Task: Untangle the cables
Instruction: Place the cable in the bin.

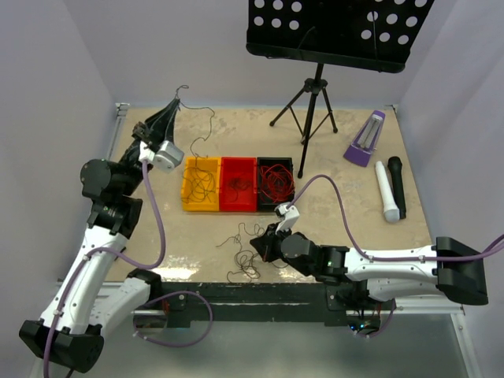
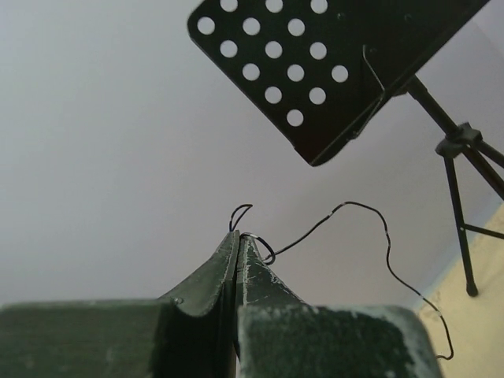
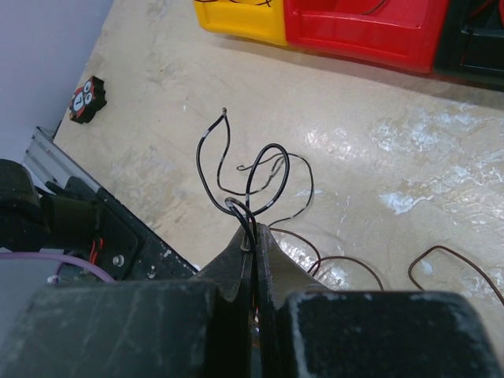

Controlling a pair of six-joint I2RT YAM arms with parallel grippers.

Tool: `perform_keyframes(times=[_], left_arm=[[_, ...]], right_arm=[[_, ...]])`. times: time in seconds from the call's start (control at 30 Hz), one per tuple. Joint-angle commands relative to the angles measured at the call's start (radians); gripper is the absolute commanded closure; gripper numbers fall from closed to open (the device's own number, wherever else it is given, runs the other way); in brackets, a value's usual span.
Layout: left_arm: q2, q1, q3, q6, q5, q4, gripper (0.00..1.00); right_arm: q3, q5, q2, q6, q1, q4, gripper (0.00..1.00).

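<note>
My left gripper [image 1: 176, 104] is raised at the table's far left corner, shut on the end of one thin dark cable [image 2: 346, 206]. That cable curls down from the tips [image 2: 239, 236] toward the yellow bin. My right gripper [image 1: 257, 247] is low near the front edge, shut on black cable loops [image 3: 268, 173] of a small dark tangle [image 1: 242, 253]. A brown cable [image 3: 441, 252] lies beside it on the table. Three bins stand mid-table: yellow [image 1: 189, 203] with dark cables, red [image 1: 239, 206] with dark cables, black [image 1: 293, 167] with red cables [image 1: 276, 179].
A music stand with a tripod [image 1: 315, 102] is at the back. A purple metronome [image 1: 365, 138], a white microphone [image 1: 386, 192] and a black microphone [image 1: 397, 183] lie at the right. A small red and black tag [image 3: 85, 96] sits near the left edge.
</note>
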Motion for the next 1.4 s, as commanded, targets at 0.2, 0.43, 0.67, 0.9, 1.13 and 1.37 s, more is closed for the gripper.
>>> perform_keyframes(times=[0.2,0.43,0.67,0.9,1.13,1.37], left_arm=[[-0.059,0.002,-0.036,0.045,-0.062,-0.006,1.00],[-0.080,0.002,-0.051,0.079,-0.076,-0.065,1.00],[-0.082,0.003,-0.088,0.146,-0.110,-0.134,1.00],[-0.076,0.003,-0.157,0.197,-0.132,-0.145,1.00],[-0.031,0.003,-0.209,0.220,-0.124,-0.113,1.00],[0.064,0.003,-0.283,0.338,-0.231,0.048,1.00]], right_arm=[[-0.012,-0.011,0.001,0.028,-0.002,0.038,1.00],[-0.017,-0.012,0.006,0.035,-0.004,0.046,1.00],[-0.027,-0.014,0.000,0.044,-0.004,0.050,1.00],[-0.027,-0.026,0.014,0.040,-0.004,0.061,1.00],[-0.026,-0.026,0.006,0.040,-0.004,0.062,1.00],[-0.024,-0.032,0.011,0.040,-0.004,0.069,1.00]])
